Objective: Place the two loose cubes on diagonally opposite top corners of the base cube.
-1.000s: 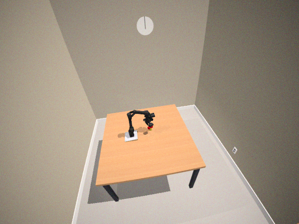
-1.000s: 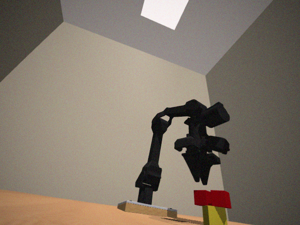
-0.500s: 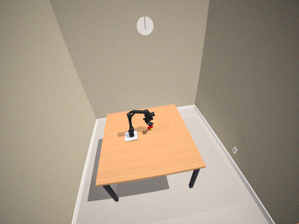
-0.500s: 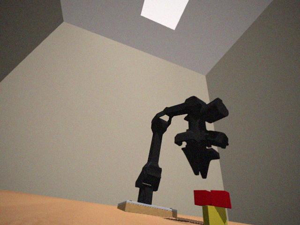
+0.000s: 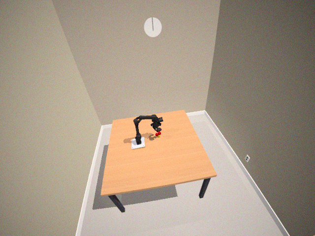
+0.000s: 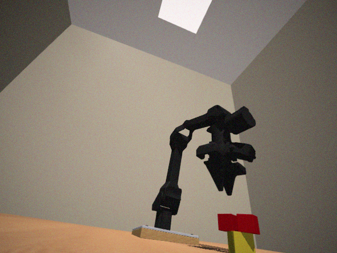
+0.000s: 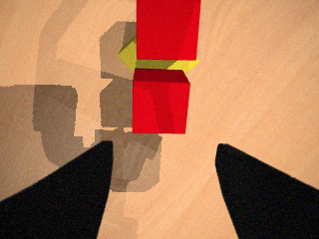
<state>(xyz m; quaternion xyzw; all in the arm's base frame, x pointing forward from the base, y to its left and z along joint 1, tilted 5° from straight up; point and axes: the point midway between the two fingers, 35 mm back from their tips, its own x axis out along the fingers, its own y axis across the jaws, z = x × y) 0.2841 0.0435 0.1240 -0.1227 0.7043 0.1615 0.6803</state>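
Note:
One red cube [image 5: 156,134] [image 6: 226,222] [image 7: 160,107] sits on the side of the yellow base cube [image 5: 158,136] [image 6: 239,241] [image 7: 128,55] nearer the arm's base. The other red cube [image 5: 159,132] [image 6: 247,223] [image 7: 167,30] sits on its opposite side. Both look level, resting on diagonally opposite corners and overhanging them. A narrow strip of yellow shows between them in the wrist view; its exact width is hard to tell. My gripper [image 5: 157,130] [image 6: 225,192] [image 7: 164,151] is open and empty, above the cubes and clear of them.
The wooden table [image 5: 162,162] [image 6: 54,234] carries the arm's white base plate [image 5: 134,146] left of the cubes. The arm's shadow falls on the table beside the cubes. The table's far edge lies behind the arm.

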